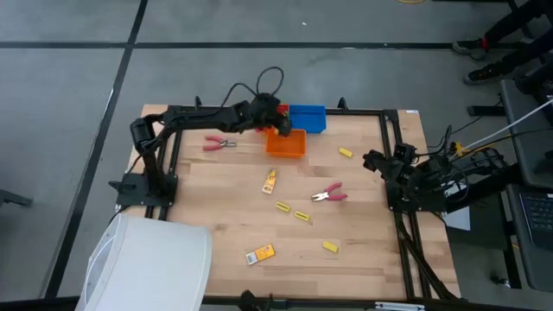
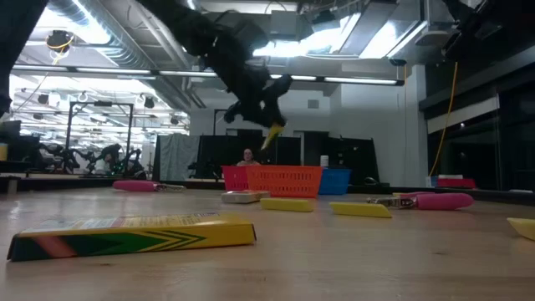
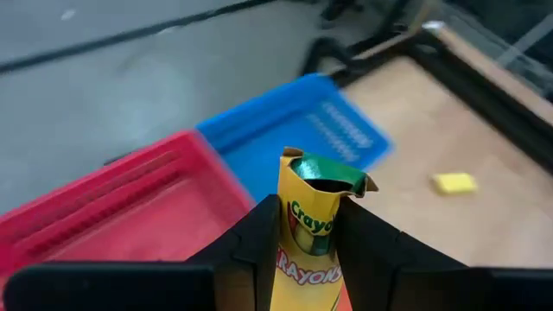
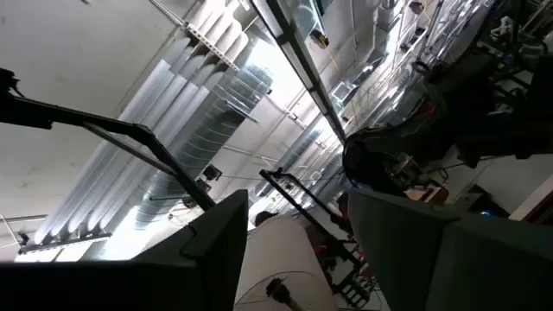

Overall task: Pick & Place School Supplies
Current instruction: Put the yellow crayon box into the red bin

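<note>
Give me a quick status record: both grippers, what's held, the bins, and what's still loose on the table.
left gripper: shut on the crayon box, raised above the bins at the table's far edge
right gripper: open, parked at the table's right edge, pointing upward
bins: red bin, orange bin, blue bin clustered together
loose packets: one mid-table, one near the front edge
scissor-like tools: one left of the bins, one mid-table
small yellow blocks: four scattered, e.g.
</note>
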Robot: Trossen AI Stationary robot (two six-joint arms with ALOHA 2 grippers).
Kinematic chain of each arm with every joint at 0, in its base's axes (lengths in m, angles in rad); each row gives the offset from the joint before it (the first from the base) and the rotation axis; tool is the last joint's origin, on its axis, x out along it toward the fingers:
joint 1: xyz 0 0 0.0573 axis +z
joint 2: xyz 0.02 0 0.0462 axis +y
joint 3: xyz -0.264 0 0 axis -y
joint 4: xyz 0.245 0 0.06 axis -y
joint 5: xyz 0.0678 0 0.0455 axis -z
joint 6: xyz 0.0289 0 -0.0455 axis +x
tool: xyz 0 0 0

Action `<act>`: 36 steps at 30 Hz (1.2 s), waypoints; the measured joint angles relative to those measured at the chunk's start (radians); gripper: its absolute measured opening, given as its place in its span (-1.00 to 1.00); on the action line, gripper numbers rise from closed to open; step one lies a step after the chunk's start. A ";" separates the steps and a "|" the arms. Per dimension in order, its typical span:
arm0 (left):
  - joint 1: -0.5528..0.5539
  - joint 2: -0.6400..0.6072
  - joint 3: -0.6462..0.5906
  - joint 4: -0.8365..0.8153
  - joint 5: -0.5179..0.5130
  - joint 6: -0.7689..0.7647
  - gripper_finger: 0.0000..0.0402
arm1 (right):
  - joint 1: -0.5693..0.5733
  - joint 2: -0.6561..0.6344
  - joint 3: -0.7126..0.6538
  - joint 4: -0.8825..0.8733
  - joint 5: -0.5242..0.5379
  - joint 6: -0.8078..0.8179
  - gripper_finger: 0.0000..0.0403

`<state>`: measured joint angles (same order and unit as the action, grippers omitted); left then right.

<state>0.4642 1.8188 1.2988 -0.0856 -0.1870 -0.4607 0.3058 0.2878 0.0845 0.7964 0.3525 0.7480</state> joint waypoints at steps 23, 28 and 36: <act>0.068 0.061 0.000 -0.052 -0.380 -0.444 -0.50 | 0.000 0.071 0.000 -0.012 0.051 -0.009 0.02; 0.071 0.120 0.000 -0.053 -0.327 -0.509 -0.47 | 0.000 0.082 0.000 -0.011 0.048 -0.008 0.02; 0.082 0.146 0.000 0.011 -0.288 -0.477 -0.17 | 0.005 0.082 0.000 -0.009 0.025 0.003 0.02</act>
<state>0.5465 1.9648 1.2987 -0.0745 -0.4750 -0.9378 0.3111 0.3702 0.0845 0.7877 0.3771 0.7513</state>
